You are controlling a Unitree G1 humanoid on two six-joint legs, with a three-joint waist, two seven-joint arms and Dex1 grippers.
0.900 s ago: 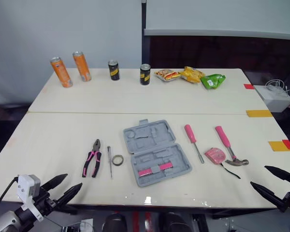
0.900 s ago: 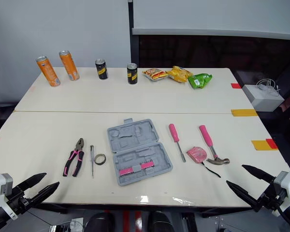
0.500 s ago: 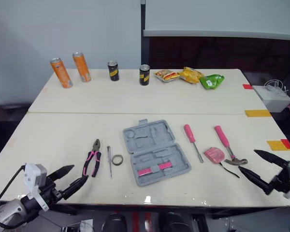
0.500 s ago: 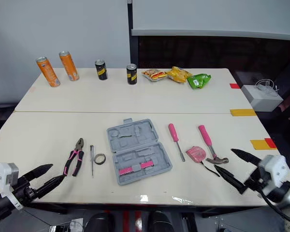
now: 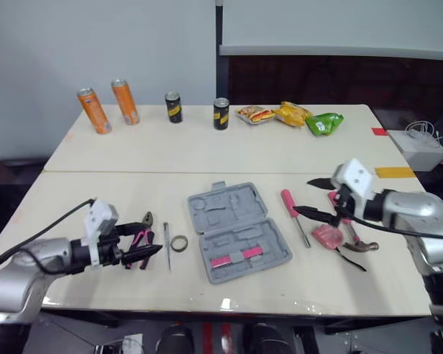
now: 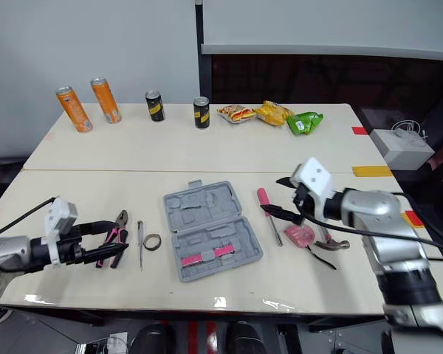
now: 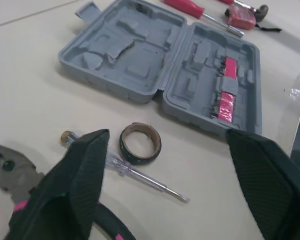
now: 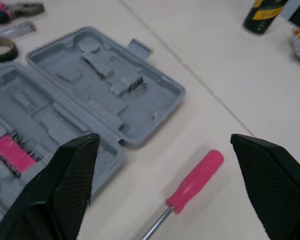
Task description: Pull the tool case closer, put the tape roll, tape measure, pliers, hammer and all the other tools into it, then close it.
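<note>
The grey tool case (image 5: 238, 233) lies open in the middle of the near table, with pink inserts in its near half. Left of it lie the tape roll (image 5: 179, 243), a thin screwdriver (image 5: 167, 244) and the pink-handled pliers (image 5: 138, 243). My left gripper (image 5: 148, 242) stands open low over the pliers, which it partly hides. Right of the case lie a pink screwdriver (image 5: 292, 209), the pink tape measure (image 5: 328, 236) and the pink-handled hammer (image 5: 346, 220). My right gripper (image 5: 303, 197) hangs open above the pink screwdriver (image 8: 195, 180), with the case (image 8: 90, 90) just to the left of it.
Along the far table stand two orange cans (image 5: 94, 110), two black cans (image 5: 221, 113) and snack bags (image 5: 289, 113) with a green one (image 5: 325, 123). Yellow and red tape marks (image 5: 396, 172) line the right table edge. A white box (image 5: 424, 147) sits off to the right.
Both arms rose from the near table edge and reached in over the table: the left gripper to the pliers, the right to the pink screwdriver. The tools have not moved.
</note>
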